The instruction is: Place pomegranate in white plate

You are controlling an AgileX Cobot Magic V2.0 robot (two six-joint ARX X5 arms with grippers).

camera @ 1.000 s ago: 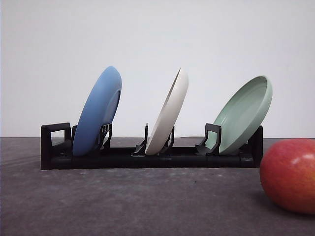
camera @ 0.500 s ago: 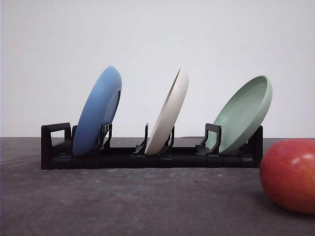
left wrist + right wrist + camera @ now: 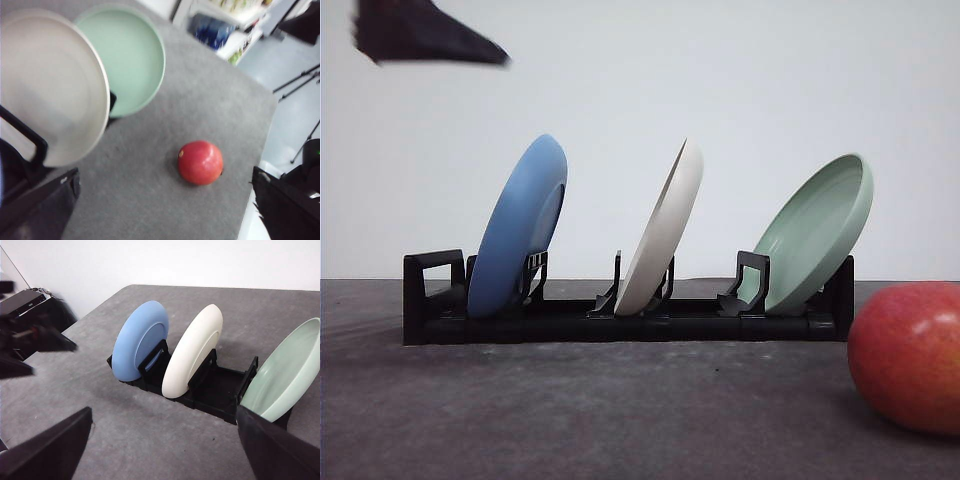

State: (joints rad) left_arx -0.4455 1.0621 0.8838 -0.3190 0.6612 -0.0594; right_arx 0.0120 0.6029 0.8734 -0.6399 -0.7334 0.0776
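Three plates stand on edge in a black rack [image 3: 620, 325] at mid-frame of the front view: blue plate [image 3: 520, 228] at left, white plate [image 3: 665, 230] in the middle, pale green plate [image 3: 817, 232] at right. The pomegranate [image 3: 908, 356] rests on the grey table [image 3: 570, 410] at the lower right edge of the front view, nearer the camera than the rack, apart from it and closest to the green plate's end. In the left wrist view the pomegranate [image 3: 200, 162] lies just right of frame centre on bare table, with the white plate [image 3: 50, 90] at upper left and the green plate [image 3: 125, 55] above it at top centre; the fruit sits between the two dark fingers of the left end effector [image 3: 165, 210], which stand wide apart at the lower corners with nothing between them. The right end effector [image 3: 165, 450] is likewise spread and holds nothing; its view faces the rack, blue plate at left centre and green plate at the right edge. Being round, the fruit gives no long axis to line up with. A dark blurred shape [image 3: 420, 35] at the upper left of the front view looks like part of an arm; which one I cannot tell. Judgement: the left arm is already aimed at the fruit, though the fruit lies on the right side of the table. The white plate is upright in the rack, so the pomegranate is not yet placed.
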